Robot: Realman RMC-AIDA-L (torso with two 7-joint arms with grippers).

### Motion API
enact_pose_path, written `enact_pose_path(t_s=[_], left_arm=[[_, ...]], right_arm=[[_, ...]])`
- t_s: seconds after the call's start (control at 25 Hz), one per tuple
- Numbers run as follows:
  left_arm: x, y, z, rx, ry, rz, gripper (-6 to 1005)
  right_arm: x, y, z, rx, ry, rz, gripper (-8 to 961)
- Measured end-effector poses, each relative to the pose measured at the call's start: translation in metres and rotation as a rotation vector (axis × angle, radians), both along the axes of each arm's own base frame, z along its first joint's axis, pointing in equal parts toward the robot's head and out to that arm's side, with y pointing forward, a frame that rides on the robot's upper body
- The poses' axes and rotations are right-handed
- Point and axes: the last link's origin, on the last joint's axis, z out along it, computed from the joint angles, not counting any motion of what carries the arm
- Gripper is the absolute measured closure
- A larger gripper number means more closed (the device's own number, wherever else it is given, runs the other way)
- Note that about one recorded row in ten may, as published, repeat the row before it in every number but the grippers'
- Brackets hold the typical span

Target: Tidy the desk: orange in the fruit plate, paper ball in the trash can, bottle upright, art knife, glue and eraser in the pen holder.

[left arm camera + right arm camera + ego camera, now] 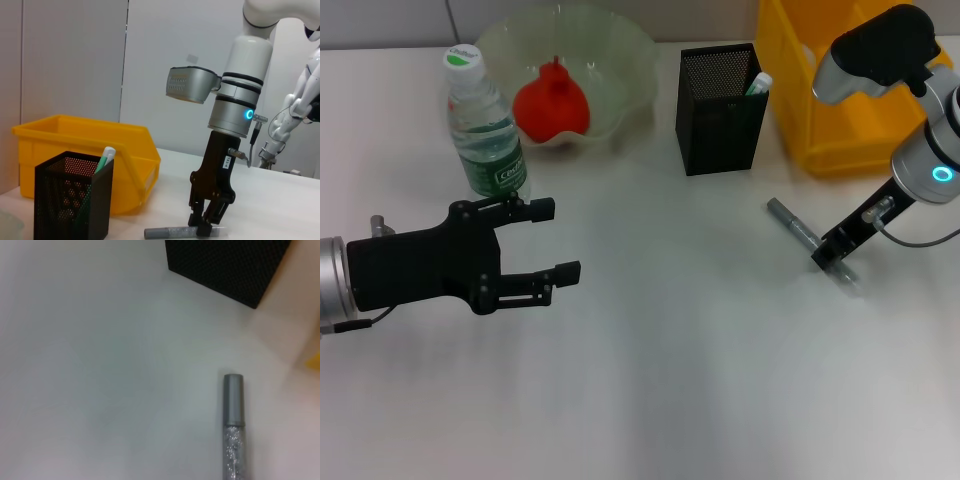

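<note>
At upper left we see the clear bottle (484, 128) upright on the white desk (650, 380), beside the pale-green plate (620, 62) holding the red-orange orange (552, 105). At top centre stands the black mesh holder (718, 110) with a green-tipped item inside, the yellow bin (820, 100) to its right. A silver glittery knife (798, 230) lies flat at right.
</note>
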Motion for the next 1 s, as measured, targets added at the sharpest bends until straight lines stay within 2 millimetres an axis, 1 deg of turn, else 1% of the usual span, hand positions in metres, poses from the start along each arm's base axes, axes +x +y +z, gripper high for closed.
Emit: enact_pose_path(t_s=[0.24,0.4,0.44,0.52,0.6,0.64,0.68,0.76,0.8,0.84,0.88,1.0], left_arm=[[0.000,0.001,0.001,0.000,0.001,0.000,162],[0.001,0.001,0.001,0.001,0.002,-0.001,162],[0.001,0.001,0.001,0.001,0.002,0.000,162],[0.001,0.001,0.001,0.002,0.003,-0.001,162],[0.001,0.002,0.002,0.005,0.005,-0.003,162],[0.001,0.002,0.002,0.005,0.005,-0.003,162],[0.001,0.002,0.002,0.005,0.006,-0.004,162],[0.001,0.002,0.002,0.005,0.006,-0.004,162],[0.001,0.002,0.002,0.005,0.006,-0.004,162],[0.001,0.002,0.002,0.005,0.006,-0.004,162],[0.001,0.002,0.002,0.005,0.005,-0.003,162],[0.000,0.001,0.003,0.011,0.005,-0.003,162]], right_arm=[[0.002,-0.001,-0.004,-0.010,-0.020,0.014,670],[0.002,-0.002,-0.005,-0.012,-0.022,0.016,770],[-0.002,-0.001,-0.002,-0.006,-0.016,0.027,795],[-0.004,0.000,0.000,-0.003,-0.011,0.034,798],[-0.013,0.000,0.004,0.000,0.006,0.052,801],[-0.023,-0.001,0.009,0.002,0.025,0.074,802],[-0.023,-0.001,0.009,0.002,0.025,0.074,804],[-0.034,-0.001,0.016,0.005,0.038,0.108,807],[-0.040,-0.001,0.020,0.002,0.042,0.131,809],[-0.055,-0.002,0.028,-0.002,0.053,0.198,810],[-0.055,-0.002,0.028,-0.002,0.053,0.198,811],[-0.076,-0.005,0.038,-0.007,0.061,0.298,812]])
